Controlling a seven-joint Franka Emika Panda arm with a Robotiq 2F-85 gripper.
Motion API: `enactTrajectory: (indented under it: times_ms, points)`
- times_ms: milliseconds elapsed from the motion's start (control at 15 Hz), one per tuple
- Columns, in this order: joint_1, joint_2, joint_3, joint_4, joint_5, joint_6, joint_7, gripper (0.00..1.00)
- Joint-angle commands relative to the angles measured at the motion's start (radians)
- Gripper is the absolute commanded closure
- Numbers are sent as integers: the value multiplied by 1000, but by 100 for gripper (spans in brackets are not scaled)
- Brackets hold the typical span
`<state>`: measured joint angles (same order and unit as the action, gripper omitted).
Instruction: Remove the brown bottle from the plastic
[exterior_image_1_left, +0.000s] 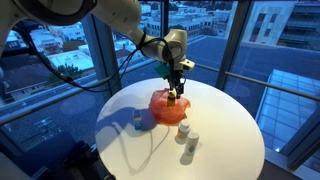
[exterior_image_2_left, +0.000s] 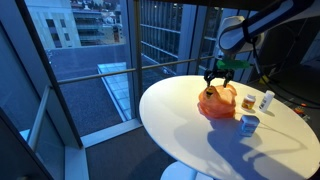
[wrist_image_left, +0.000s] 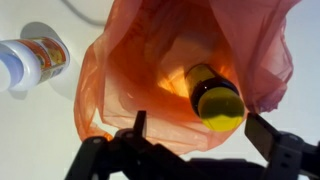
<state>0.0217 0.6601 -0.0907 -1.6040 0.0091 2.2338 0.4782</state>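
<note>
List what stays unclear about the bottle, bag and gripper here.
- The brown bottle: lower body hidden by the orange bag, wrist view.
- In both exterior views the bottle is too small to make out, under the gripper.
- The white bottle: cut off by the left edge, label blurred, wrist view.

A high-rise office or lounge: floor-to-ceiling windows (exterior_image_2_left: 150, 40) overlook city buildings (exterior_image_2_left: 60, 25) beside a round white table (exterior_image_2_left: 190, 130).

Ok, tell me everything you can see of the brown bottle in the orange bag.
The brown bottle has a dark brown body and a yellow cap. It sits inside the open orange plastic bag, cap facing the wrist camera, the bag's film around it. The open gripper hangs over it, fingers either side, not touching.
</note>
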Motion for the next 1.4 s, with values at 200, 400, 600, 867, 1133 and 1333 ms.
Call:
enactTrajectory:
  times_ms: [200, 400, 600, 867, 1133, 1333]
  points:
    - [7, 58, 8, 79, 28, -59, -19, 0]
    - [7, 82, 14, 100, 35, -80, -25, 0]
    - [12, 90, 9, 116, 27, -84, -21, 34]
    - [13, 78, 2, 126, 21, -87, -17, 68]
    - [2, 15, 0, 117, 27, -118, -27, 80]
    - [-5, -45, -14, 102, 18, -170, -23, 80]
